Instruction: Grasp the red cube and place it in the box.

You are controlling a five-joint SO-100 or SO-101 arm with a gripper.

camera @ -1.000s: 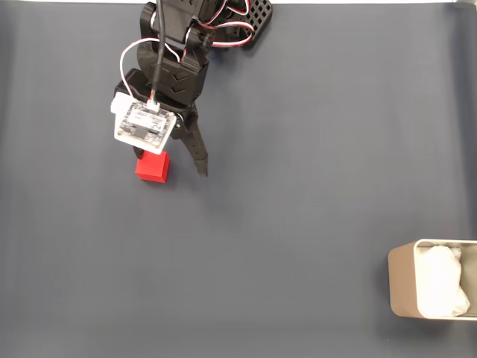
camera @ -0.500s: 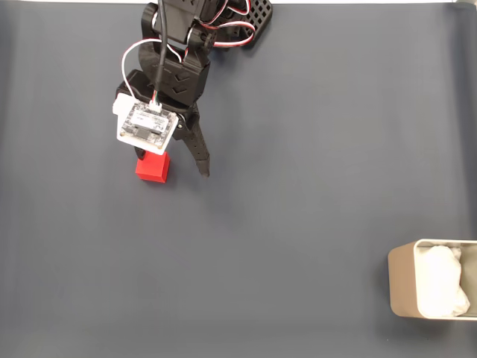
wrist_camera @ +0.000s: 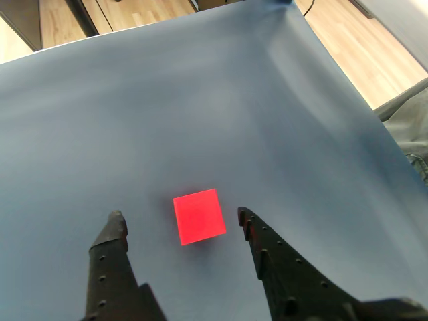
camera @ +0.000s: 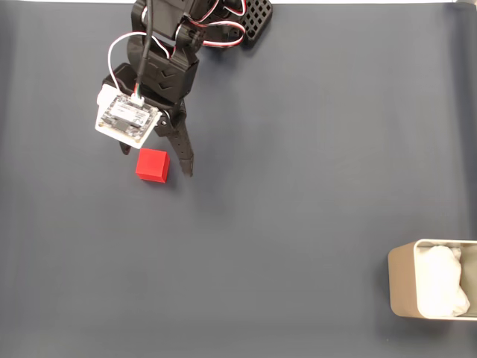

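Note:
The red cube rests on the dark blue-grey mat in the upper left of the fixed view. My gripper reaches down over it from the top, open, with one black finger just right of the cube and the other mostly hidden under the white camera board. In the wrist view the cube lies between the spread fingertips of my gripper, touching neither. The beige box with white padding sits at the bottom right corner, far from the cube.
The arm's base stands at the top edge of the mat. Beyond the mat's far edge, the wrist view shows wooden floor. Open mat stretches between the cube and the box.
My gripper has swung to the left in the fixed view, so the camera board no longer covers the cube's top. The cube has not moved.

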